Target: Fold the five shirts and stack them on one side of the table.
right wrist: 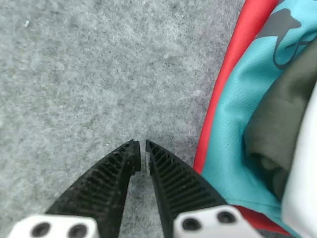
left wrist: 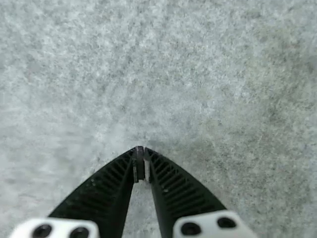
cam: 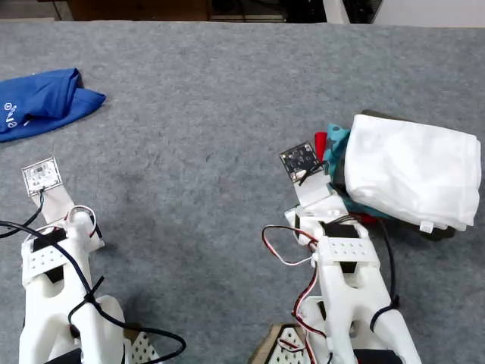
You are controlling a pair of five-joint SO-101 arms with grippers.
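Note:
A crumpled blue shirt lies at the far left of the grey table. At the right stands a stack with a folded white shirt on top, over a dark shirt, a teal shirt and a red shirt. My right gripper hovers shut over bare felt just beside the stack's red edge, holding nothing. The right arm sits at the stack's near left corner. My left gripper is shut over bare felt, and the left arm sits well below the blue shirt.
Grey felt covers the table between the blue shirt and the stack. Red and black cables hang by the arms' bases. A dark floor and furniture border the far edge.

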